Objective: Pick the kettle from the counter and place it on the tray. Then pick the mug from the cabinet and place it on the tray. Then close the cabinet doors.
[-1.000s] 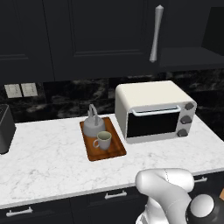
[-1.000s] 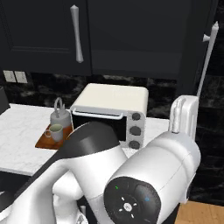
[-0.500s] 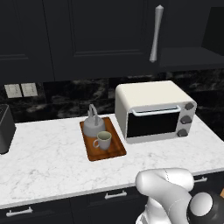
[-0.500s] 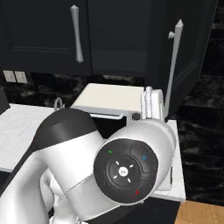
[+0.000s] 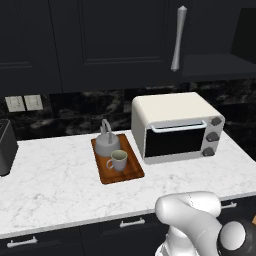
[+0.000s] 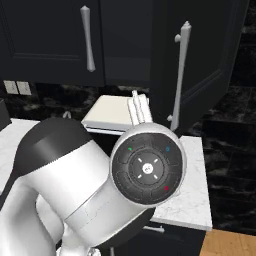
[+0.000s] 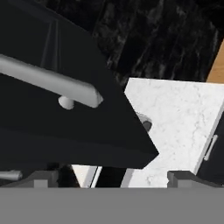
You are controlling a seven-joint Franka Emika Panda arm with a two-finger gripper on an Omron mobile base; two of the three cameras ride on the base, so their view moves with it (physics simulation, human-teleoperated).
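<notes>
You have the kettle [image 5: 107, 142] and the mug [image 5: 118, 160] both on the tray [image 5: 129, 172], which lies on the counter [image 5: 55, 180] just left of the toaster oven [image 5: 177, 127]. The kettle stands at the tray's back edge, its wire handle arching up; the mug sits in front of it, toward the tray's front right, close to the kettle, though you cannot tell whether they touch. At the counter's far left edge you can see part of a dark appliance [image 5: 6, 150].

Above, the left cabinet door [image 6: 52, 40] lies flat against the cabinet front, its bar handle [image 6: 87, 37] upright. The right door [image 6: 200, 55] stands ajar, swung partway out from the cabinet, with its own bar handle [image 6: 181, 75] facing you in the right base view. In the left base view the shelf [image 5: 217, 65] shows in the gap right of the closed door.

In the hand view the gripper [image 7: 111, 178] sits close against the right door's dark panel [image 7: 65, 127], and that door's handle [image 7: 48, 81] crosses the upper left of the picture. The two fingertips [image 7: 41, 178] stand well apart at the bottom edge, with nothing held between them. Beyond the door's edge you see the counter's right end and the dark backsplash [image 7: 157, 39] behind it.
</notes>
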